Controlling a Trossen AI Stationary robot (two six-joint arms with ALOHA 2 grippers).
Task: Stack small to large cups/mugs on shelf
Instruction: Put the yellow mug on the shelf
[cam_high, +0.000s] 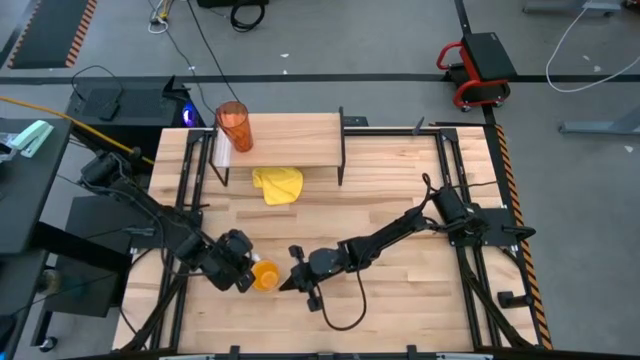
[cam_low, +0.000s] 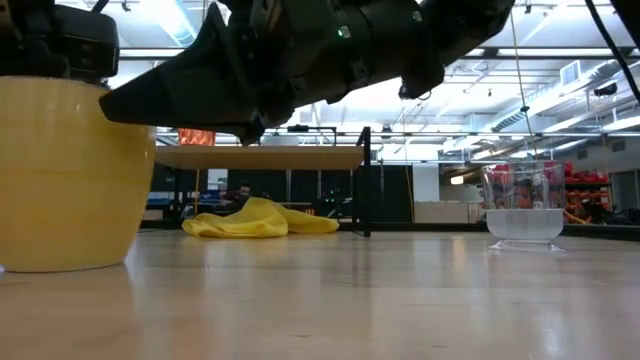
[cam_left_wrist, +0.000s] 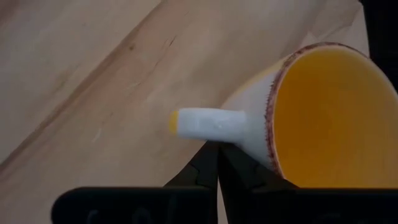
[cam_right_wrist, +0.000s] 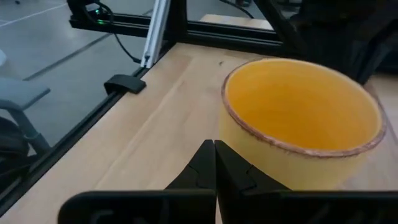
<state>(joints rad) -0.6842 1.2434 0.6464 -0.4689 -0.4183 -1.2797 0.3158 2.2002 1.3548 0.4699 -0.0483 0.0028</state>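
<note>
I see the orange mug (cam_high: 265, 275) standing upright on the bench (cam_high: 400, 300) near its front edge, left of centre, white handle (cam_left_wrist: 208, 123) out to one side. My left gripper (cam_high: 243, 272) sits just beside the mug on its left, jaws pressed together under the handle (not around it). My right gripper (cam_high: 292, 281) points at the mug from the other side, jaws also pressed together, tips just short of the mug wall. The orange-red tumbler (cam_high: 234, 126) stands at the left end of the shelf (cam_high: 290, 140) by the bench's back edge. A yellow cloth (cam_high: 278, 184) lies in front of the shelf. The small clear cup (cam_low: 523, 212) stands on the bench, well apart from the mug.
</note>
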